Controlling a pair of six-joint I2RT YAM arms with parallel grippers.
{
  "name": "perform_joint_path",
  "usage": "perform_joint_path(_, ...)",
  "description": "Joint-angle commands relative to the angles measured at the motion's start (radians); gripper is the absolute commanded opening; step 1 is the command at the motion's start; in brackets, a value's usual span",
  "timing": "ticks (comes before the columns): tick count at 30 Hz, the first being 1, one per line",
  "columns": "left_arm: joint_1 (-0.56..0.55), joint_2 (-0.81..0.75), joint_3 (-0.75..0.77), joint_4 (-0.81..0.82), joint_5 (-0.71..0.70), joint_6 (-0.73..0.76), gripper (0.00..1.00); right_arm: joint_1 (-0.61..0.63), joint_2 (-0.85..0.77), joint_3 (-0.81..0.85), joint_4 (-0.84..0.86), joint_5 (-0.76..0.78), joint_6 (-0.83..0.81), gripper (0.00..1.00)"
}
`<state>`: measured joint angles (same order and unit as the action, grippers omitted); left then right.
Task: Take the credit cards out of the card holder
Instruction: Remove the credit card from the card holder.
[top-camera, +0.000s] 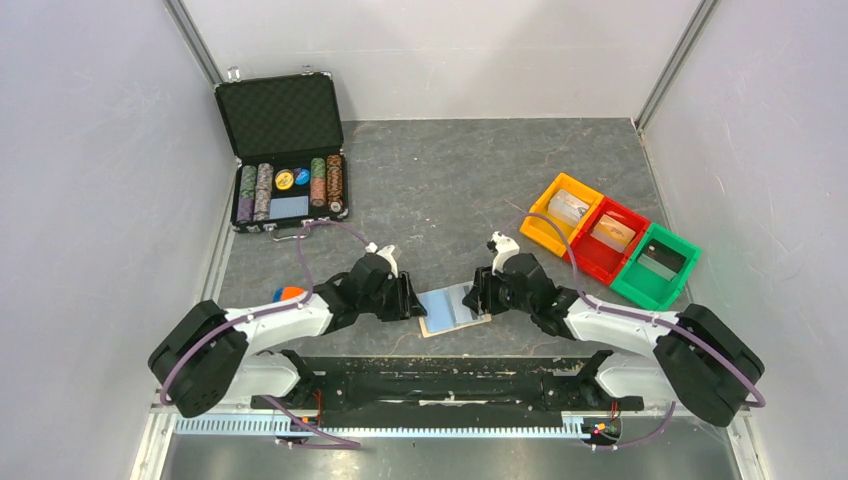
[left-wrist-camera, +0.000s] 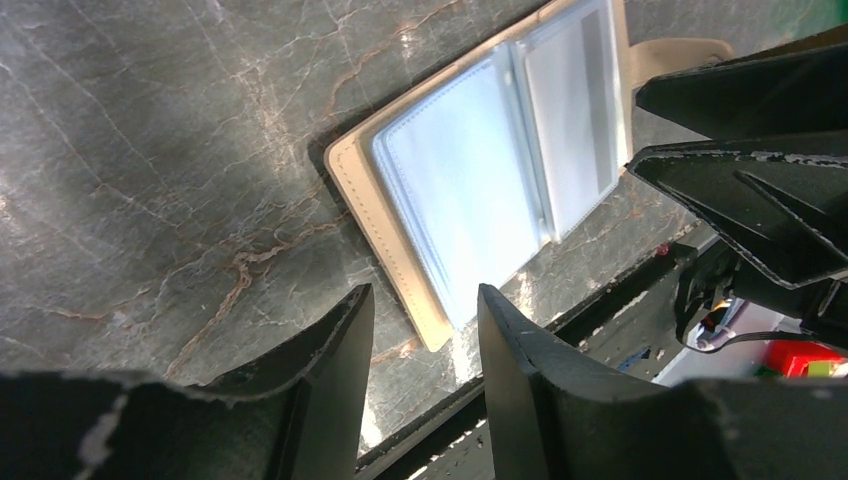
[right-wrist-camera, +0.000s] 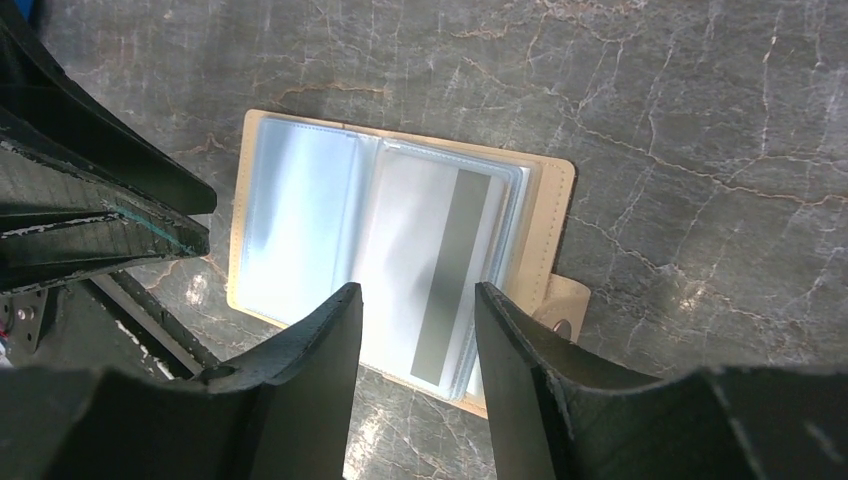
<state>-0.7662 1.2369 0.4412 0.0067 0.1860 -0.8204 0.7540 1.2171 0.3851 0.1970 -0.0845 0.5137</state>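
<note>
**A:** Where's the flat tan leather-like card holder (top-camera: 455, 308)?

**B:** It lies open on the grey marbled table (top-camera: 450, 180), lower centre of the top view. A pale card (right-wrist-camera: 440, 250) with a grey stripe sits in its blue sleeves.

**A:** And the claws?

**B:** The left gripper (left-wrist-camera: 425, 295) and the right gripper (right-wrist-camera: 417, 290) are both moderately parted and hold nothing.

The table (right-wrist-camera: 700, 120) is showing a dark, stone-look surface with pale veins and a faint gloss. The card holder (right-wrist-camera: 556, 210) is showing a matt tan leather-like cover with stitched edges, and its clear plastic sleeves (right-wrist-camera: 290, 220) are glaring. The fingers (right-wrist-camera: 310, 360) of the right gripper (right-wrist-camera: 412, 330) are looking matt black and scuffed.
</note>
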Motion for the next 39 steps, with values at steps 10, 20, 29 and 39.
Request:
perform_joint_path(10, -0.004, 0.097, 0.003, 0.097, 0.013, 0.044, 0.46, -0.005, 0.056, -0.002, 0.045, -0.010, -0.009, 0.46)
perform_joint_path(20, -0.005, 0.105, -0.009, 0.116, 0.017, 0.038, 0.43, -0.005, 0.050, -0.014, 0.105, -0.079, 0.023, 0.45)
perform_joint_path(29, -0.005, 0.109, -0.012, 0.122, 0.023, 0.036, 0.43, -0.007, 0.062, -0.022, 0.161, -0.140, 0.057, 0.44)
perform_joint_path(39, -0.004, 0.101, -0.017, 0.122, 0.029, 0.035, 0.44, -0.011, 0.030, 0.007, 0.046, -0.018, 0.008, 0.44)
